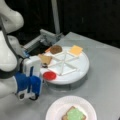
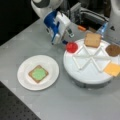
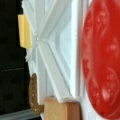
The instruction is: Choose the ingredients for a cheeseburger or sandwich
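The tomato disc sits on the divided tray's edge nearest the arm, filling the wrist view. It looks light, stiff and a bit slick, so I'd pinch it by the rim. The tool hangs just beside it; it's fully open. Toast with lettuce is already on the plate, over on the table

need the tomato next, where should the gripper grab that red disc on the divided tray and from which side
Probably by its outer edge. The tomato disc lies flat on the rim of the white divided tray, with raised dividers on its inner sides. The gripper is already beside that rim, so coming from above at the outer side avoids the dividers.
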Controlling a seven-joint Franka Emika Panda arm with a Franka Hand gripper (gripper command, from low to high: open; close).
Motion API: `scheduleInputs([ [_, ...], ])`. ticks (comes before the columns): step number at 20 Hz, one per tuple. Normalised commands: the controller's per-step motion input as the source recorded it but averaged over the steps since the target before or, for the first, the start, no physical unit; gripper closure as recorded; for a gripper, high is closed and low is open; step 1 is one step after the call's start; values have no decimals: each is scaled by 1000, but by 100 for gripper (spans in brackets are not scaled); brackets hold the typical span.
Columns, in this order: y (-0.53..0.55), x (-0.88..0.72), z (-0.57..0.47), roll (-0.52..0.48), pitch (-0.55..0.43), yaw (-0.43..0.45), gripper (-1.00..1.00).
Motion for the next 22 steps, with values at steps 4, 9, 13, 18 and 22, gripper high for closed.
scheduleInputs([
  [4, -211, 294, -80, 203, -73, 135, -100],
  [9, -182, 274, -74, 197, -69, 128, -100],
  [13, -147, 268, -80, 190, -74, 114, -100],
  [18, -127, 256, -90, 185, -77, 97, -100],
  [22, -151, 236, -95, 181, -77, 83, -100],
])
